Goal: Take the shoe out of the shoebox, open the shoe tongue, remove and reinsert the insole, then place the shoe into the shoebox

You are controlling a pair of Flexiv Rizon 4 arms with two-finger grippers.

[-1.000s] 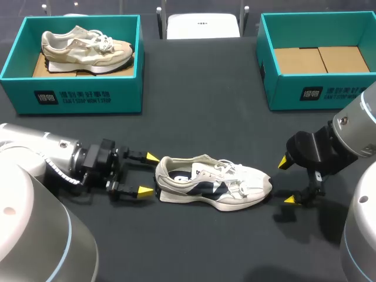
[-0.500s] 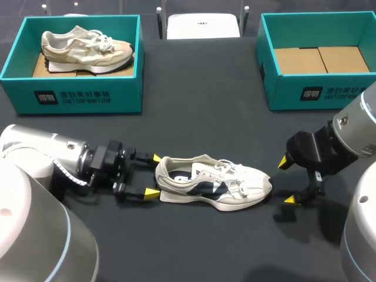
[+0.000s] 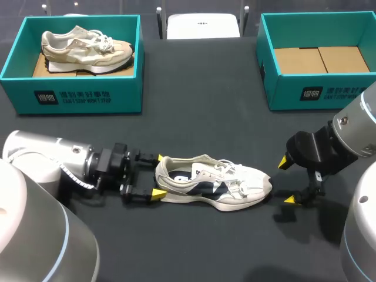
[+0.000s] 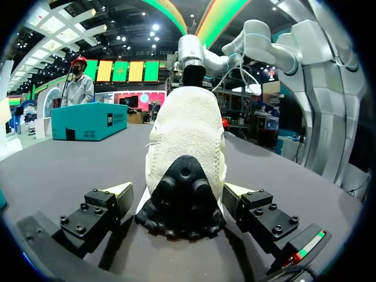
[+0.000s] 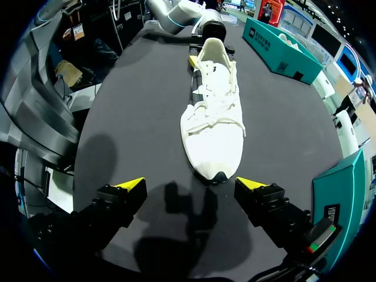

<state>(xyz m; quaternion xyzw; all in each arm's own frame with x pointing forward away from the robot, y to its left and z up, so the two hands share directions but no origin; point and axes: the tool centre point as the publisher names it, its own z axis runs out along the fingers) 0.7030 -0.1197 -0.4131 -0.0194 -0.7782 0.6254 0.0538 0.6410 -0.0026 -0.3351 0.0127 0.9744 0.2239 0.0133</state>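
shoe (image 3: 212,187) lies between left gripper (image 3: 158,175) and right gripper (image 3: 286,181).

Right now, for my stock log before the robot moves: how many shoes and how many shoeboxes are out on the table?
Shoes: 2, the white and navy shoe lying on the table, and the beige shoe inside the left shoebox.
Shoeboxes: 2, the left shoebox and the right shoebox, which has no shoe in it.
Total: 4.

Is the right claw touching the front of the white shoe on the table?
Apart. The right wrist view shows bare table between the shoe toe and both yellow tips of the open right gripper.
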